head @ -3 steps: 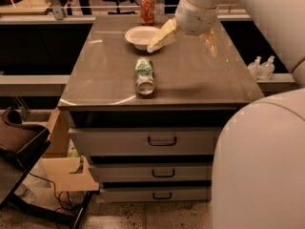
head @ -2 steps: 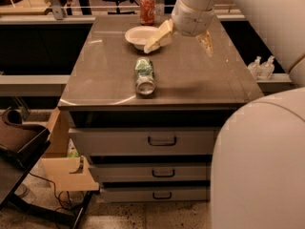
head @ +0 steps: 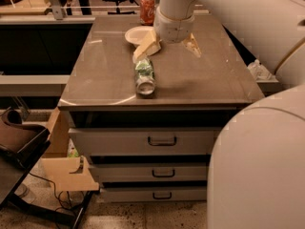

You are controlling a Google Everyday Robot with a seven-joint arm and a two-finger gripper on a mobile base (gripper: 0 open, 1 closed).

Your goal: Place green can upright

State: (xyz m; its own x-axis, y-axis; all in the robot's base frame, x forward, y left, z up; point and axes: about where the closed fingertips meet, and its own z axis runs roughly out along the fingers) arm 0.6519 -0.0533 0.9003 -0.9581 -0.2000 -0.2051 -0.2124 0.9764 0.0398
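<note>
The green can (head: 145,75) lies on its side on the brown cabinet top (head: 200,80), its silver end toward the front edge. My gripper (head: 167,48) hangs above and just behind the can, open, with one pale finger (head: 147,46) close over the can's far end and the other finger (head: 193,45) out to the right. Nothing is held between them.
A red soda can (head: 147,8) stands upright at the back of the top, with a white bowl (head: 138,34) in front of it. The cabinet has three drawers (head: 162,141) below. My white arm and body fill the right side. A cardboard box (head: 66,173) sits on the floor at left.
My gripper has moved left and toward the front, coming closer over the green can. The can has not moved.
</note>
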